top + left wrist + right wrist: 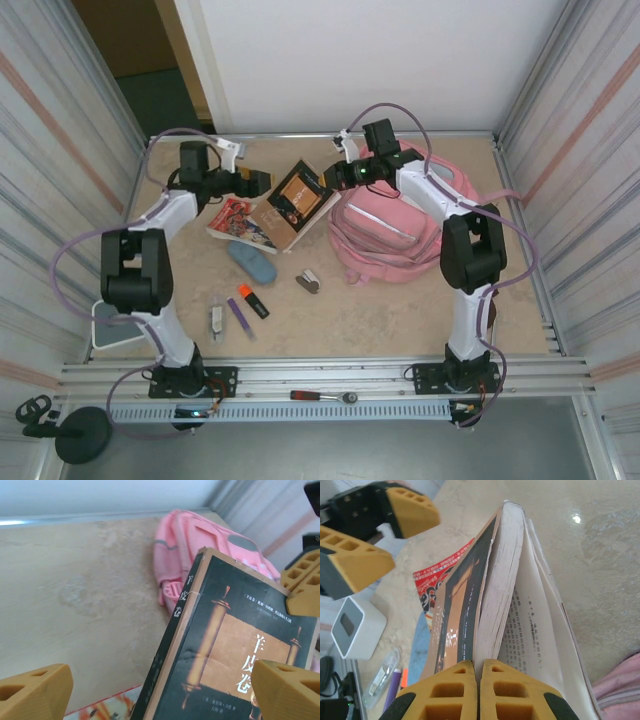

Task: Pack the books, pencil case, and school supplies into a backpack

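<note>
Overhead view of a beige table with two robot arms. The left gripper (258, 181) sits left of the middle of the table with its orange fingers (35, 695) spread wide apart and nothing between them. It is just beside the near edge of the brown book (300, 195), with a small gap between them in the right wrist view.

The right gripper (335, 178) reaches in from the right side. Its fingers (445, 692) are pressed together with barely a seam between them, pinching a thin part of the brown book at its far edge. The book is tilted up on edge. Its pages fan slightly open, and its dark cover with the scroll picture faces the left gripper.

A cartoon book (240, 222) lies flat on the table, partly under the brown one. The pink backpack (395, 225) lies to the right, just beside the raised book.

Nearer the arm bases lie the blue pencil case (252, 262), a small clip (308, 282), an orange-and-black highlighter (252, 300), a purple pen (238, 315) and a small clear piece (215, 318). All are apart from both grippers.
</note>
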Controlling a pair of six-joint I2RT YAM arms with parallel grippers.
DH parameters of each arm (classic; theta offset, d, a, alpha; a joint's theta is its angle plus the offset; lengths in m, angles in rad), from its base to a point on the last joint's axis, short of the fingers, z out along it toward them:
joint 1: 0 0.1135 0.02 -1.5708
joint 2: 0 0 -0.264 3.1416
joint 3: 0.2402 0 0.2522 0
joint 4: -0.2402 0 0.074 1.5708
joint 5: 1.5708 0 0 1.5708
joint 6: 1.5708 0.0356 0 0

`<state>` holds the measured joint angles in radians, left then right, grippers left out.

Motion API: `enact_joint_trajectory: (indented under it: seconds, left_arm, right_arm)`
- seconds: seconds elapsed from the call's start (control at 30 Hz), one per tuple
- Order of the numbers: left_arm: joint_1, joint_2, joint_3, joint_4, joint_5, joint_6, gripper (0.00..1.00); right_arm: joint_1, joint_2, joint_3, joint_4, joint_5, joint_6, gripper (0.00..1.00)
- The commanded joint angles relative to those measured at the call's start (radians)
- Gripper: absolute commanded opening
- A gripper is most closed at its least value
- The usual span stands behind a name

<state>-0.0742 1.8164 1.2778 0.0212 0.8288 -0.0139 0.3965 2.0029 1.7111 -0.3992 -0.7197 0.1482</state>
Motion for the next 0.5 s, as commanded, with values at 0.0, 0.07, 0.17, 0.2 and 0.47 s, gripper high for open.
enact_joint_trajectory:
  seconds: [0.0, 0.07, 0.17, 0.2, 0.47]
  left_arm:
    - [-0.029, 0.068, 0.093, -0.111, 0.168, 0.113, 0.93]
    - [-0.043, 0.1, 0.126, -0.134, 0.2, 0.132, 0.94]
    - [-0.058, 0.145, 0.177, -0.182, 0.262, 0.153, 0.94]
    - [-0.062, 0.16, 0.195, -0.202, 0.27, 0.162, 0.94]
    - [-0.096, 0.232, 0.251, -0.233, 0.324, 0.193, 0.91]
  right_arm:
    - [-0.009, -0.084, 0.036, -0.018, -0.084, -0.071, 0.0]
    - [-0.014, -0.088, 0.035, -0.011, -0.094, -0.071, 0.0]
    - [-0.018, -0.098, 0.024, 0.006, -0.102, -0.077, 0.0]
    - [-0.018, -0.098, 0.024, 0.009, -0.107, -0.077, 0.0]
    - [-0.02, -0.108, -0.001, 0.02, -0.127, -0.083, 0.0]
